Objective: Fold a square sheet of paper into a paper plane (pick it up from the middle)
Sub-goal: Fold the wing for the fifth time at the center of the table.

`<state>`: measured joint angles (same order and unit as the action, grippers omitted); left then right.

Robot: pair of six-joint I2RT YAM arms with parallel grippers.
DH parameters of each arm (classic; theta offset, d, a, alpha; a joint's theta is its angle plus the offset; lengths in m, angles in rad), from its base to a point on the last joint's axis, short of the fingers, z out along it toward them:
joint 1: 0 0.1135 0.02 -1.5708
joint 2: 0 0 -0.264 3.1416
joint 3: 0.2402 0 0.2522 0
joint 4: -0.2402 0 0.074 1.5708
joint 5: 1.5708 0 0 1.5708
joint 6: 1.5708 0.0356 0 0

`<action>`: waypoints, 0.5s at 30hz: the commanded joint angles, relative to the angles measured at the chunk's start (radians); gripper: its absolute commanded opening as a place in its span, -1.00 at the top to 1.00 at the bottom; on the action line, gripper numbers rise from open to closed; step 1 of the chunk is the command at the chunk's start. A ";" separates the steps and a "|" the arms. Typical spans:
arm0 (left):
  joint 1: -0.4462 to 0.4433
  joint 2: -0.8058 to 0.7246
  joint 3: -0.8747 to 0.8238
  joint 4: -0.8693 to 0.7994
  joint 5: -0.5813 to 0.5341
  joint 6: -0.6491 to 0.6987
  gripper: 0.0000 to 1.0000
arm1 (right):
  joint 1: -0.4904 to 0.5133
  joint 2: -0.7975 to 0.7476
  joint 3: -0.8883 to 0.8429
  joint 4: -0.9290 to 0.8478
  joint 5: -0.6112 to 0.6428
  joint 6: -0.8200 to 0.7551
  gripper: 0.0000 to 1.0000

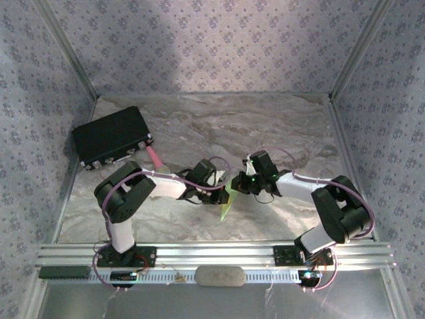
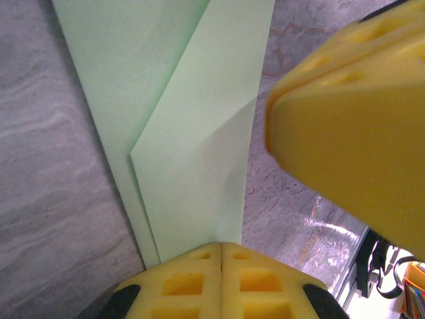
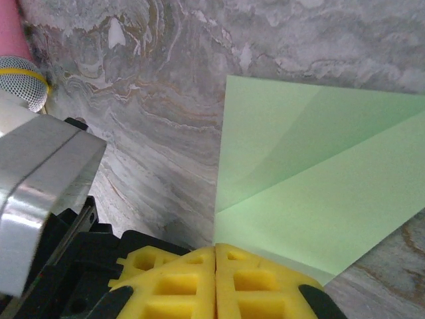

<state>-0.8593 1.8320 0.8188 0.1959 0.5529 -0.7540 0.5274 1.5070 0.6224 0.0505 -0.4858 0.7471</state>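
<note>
The square sheet of paper is folded into a slim, pale-green pointed shape with diagonal creases, close to a paper plane. It lies on the marble table between the two arms, point toward the near edge. My left gripper is shut on one edge of it; in the left wrist view the paper runs up from the closed yellow jaws. My right gripper is over the paper, which fans out beyond its closed jaws. The right gripper's finger looms beside the left one.
A big black box sits at the back left, with a pink cylinder beside it, also seen as the pink cylinder in the right wrist view. Patterned walls enclose three sides. An aluminium rail runs along the near edge.
</note>
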 commanded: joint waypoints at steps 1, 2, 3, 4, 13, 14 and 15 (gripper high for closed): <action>-0.001 0.022 -0.040 -0.121 -0.063 -0.005 1.00 | 0.021 0.036 -0.010 0.048 -0.010 0.036 0.86; -0.001 0.023 -0.040 -0.121 -0.062 -0.006 1.00 | 0.027 0.047 -0.011 0.041 0.002 0.033 0.86; -0.001 0.021 -0.040 -0.120 -0.062 -0.005 1.00 | 0.029 0.053 -0.015 0.035 0.014 0.030 0.87; -0.001 0.020 -0.041 -0.118 -0.061 -0.006 1.00 | 0.027 0.064 -0.022 0.037 0.028 0.031 0.87; -0.001 -0.042 -0.036 -0.124 -0.042 -0.008 1.00 | -0.009 0.111 -0.078 0.069 0.058 0.042 0.91; -0.002 -0.062 -0.038 -0.123 -0.042 -0.018 1.00 | -0.009 0.108 -0.080 0.068 0.060 0.044 0.92; -0.004 -0.081 -0.040 -0.112 -0.038 -0.031 1.00 | -0.010 0.106 -0.082 0.067 0.062 0.044 0.93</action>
<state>-0.8593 1.8015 0.8043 0.1688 0.5308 -0.7605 0.5304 1.5894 0.5732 0.1570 -0.4953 0.7784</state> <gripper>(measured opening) 0.044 0.053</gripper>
